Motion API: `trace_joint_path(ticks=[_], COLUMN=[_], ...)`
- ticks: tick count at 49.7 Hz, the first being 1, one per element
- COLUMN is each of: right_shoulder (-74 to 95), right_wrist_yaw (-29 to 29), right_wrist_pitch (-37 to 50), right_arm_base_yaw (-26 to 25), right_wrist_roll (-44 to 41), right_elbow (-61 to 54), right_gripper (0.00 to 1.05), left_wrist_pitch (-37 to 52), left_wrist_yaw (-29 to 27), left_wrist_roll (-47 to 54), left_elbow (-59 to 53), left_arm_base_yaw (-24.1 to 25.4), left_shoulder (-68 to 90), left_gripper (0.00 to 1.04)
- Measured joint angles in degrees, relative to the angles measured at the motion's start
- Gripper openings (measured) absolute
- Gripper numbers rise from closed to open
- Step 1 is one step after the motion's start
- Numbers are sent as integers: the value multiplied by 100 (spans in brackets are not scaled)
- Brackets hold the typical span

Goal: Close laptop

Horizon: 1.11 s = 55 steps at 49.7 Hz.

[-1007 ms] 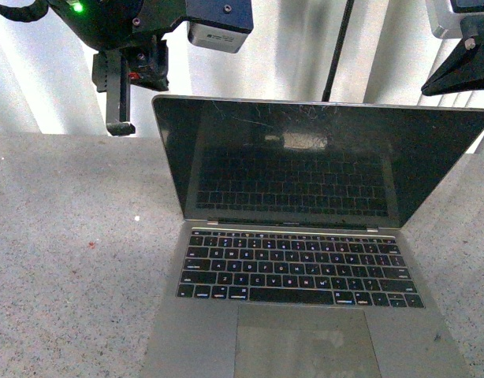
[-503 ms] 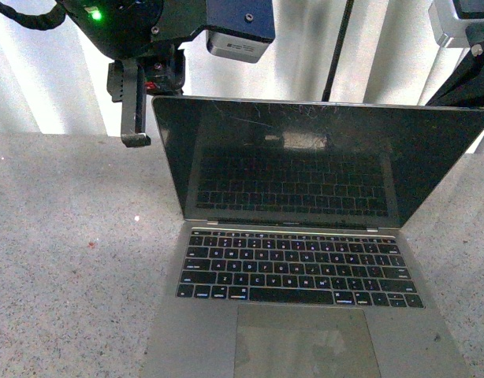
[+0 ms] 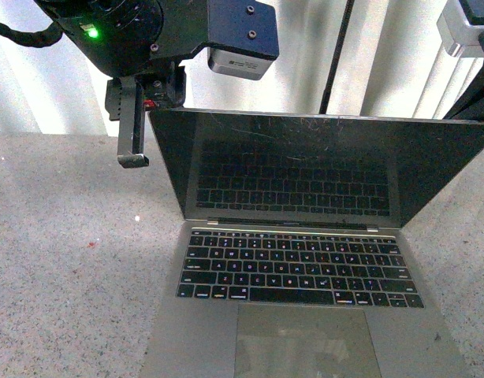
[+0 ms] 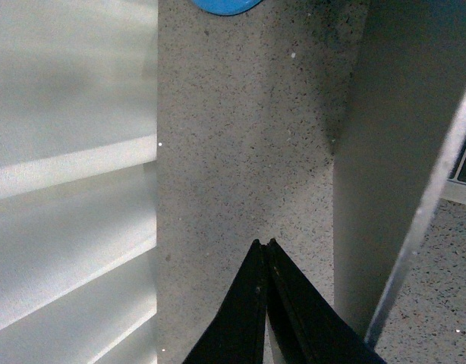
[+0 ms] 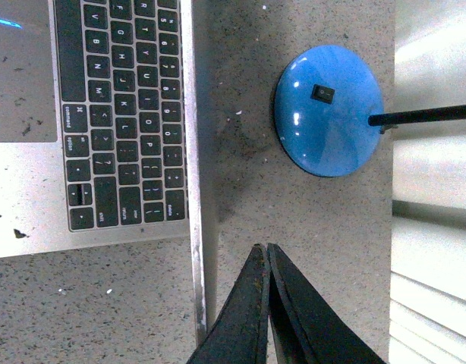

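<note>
The silver-grey laptop stands open on the speckled table, black keys facing me, and its scratched black screen leans forward. My left gripper is shut and empty, hanging just behind the lid's top left corner. In the left wrist view its shut tips point at the table beside the lid's grey back. My right gripper is shut and empty behind the lid's thin edge, with the keyboard beyond. In the front view both arms show.
A blue round lamp base with a black switch and stem stands on the table behind the laptop; its black pole rises behind the lid. White ribbed panels close off the back. Speckled table lies left of the laptop.
The lid has tilted forward and its top edge sits lower. My left arm has come down and closer behind the lid's left corner. The right arm has shifted rightwards.
</note>
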Motion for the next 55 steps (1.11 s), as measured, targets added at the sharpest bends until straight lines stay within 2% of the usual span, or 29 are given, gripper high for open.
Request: trace_joint_path(ticks=[26, 55], right_shoulder=[-129, -129], right_wrist_yaw=[146, 35], right_wrist_pitch=[-531, 144], right_arm_base_yaw=[136, 339], right_wrist_roll=[1141, 1790], right_elbow=[-319, -1228], right_gripper=[3, 3], left_wrist_pitch=[-361, -168], left_wrist_yaw=[254, 254], left_wrist_roll=[-540, -673], left_elbow=[-636, -1104], left_arm_base_yaw=[-61, -188], left_shoulder=[-190, -229], left_gripper=[4, 4])
